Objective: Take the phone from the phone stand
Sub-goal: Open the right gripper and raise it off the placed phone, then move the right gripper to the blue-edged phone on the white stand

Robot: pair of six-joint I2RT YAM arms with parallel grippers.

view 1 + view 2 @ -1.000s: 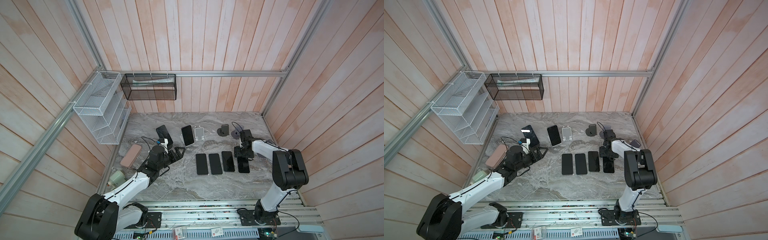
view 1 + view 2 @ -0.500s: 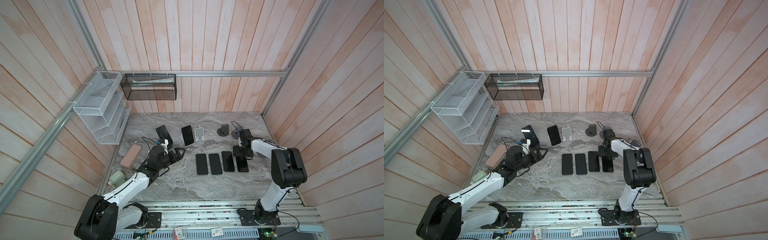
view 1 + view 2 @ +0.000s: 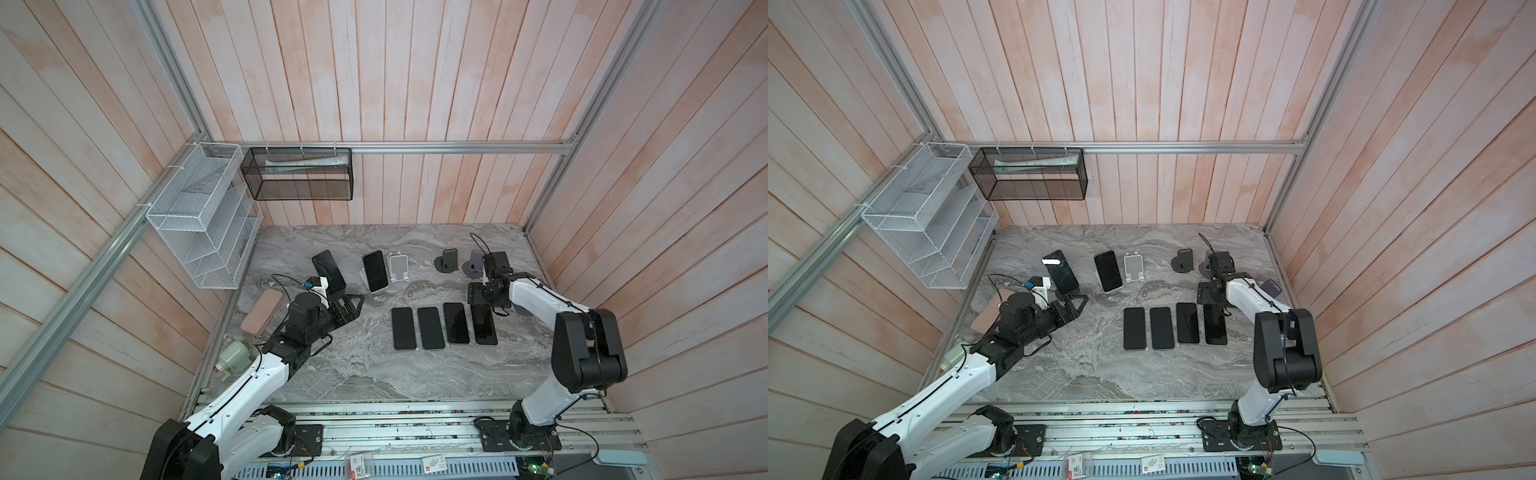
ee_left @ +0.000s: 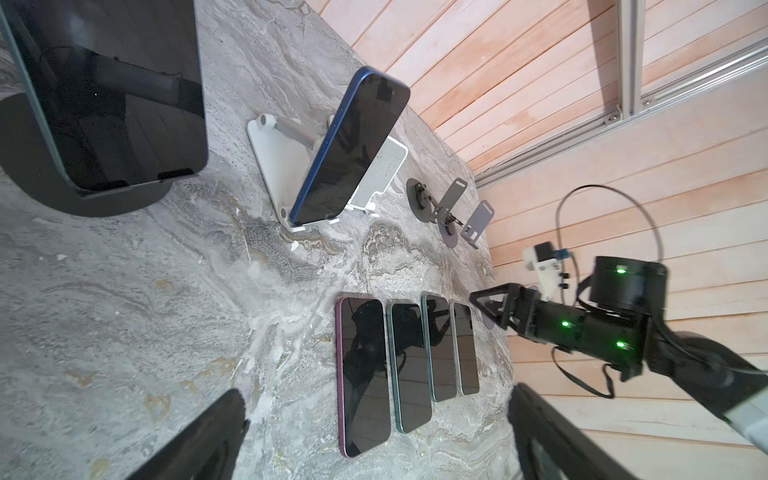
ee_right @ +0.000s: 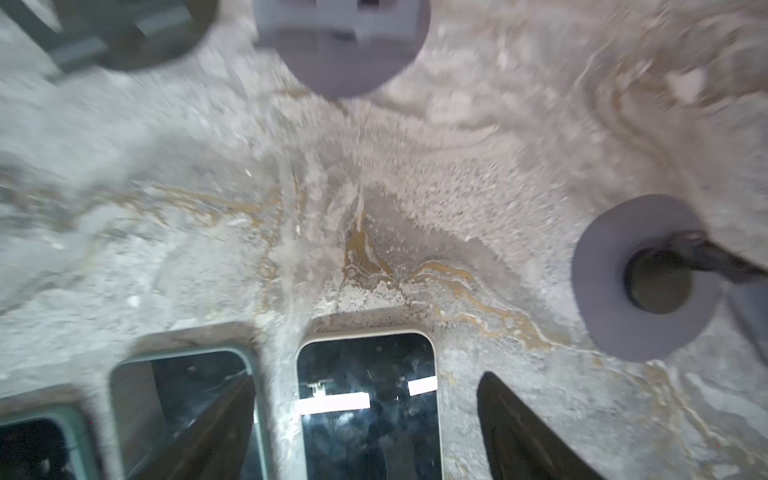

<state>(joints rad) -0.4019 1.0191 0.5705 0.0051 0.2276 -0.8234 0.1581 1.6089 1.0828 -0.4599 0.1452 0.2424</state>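
Observation:
Two phones rest on stands. A dark phone (image 3: 328, 272) (image 4: 116, 91) leans on a black round-based phone stand (image 4: 83, 199). A blue-edged phone (image 3: 375, 271) (image 4: 349, 145) leans on a white stand (image 4: 270, 158). My left gripper (image 3: 356, 300) (image 3: 1079, 302) (image 4: 378, 395) is open just in front of the black stand, holding nothing. Several phones lie flat in a row; the rightmost (image 3: 483, 326) (image 5: 368, 415) lies free on the table. My right gripper (image 3: 482, 299) (image 3: 1210, 297) (image 5: 368, 376) is open over its far end, one finger on each side.
Empty stands sit at the back: white (image 3: 398, 268), dark (image 3: 446, 264), grey (image 3: 471, 268) (image 5: 340, 41). Another grey round stand (image 5: 640, 278) lies by the right arm. A pink case (image 3: 262, 311) and a green-white item (image 3: 232, 359) sit at the left edge. A white wire rack (image 3: 199, 216) and a black mesh basket (image 3: 299, 174) hang on the walls.
My right gripper has opened wider and drawn back a little from the rightmost flat phone, which now lies in line with the row. The left arm has drawn back a little.

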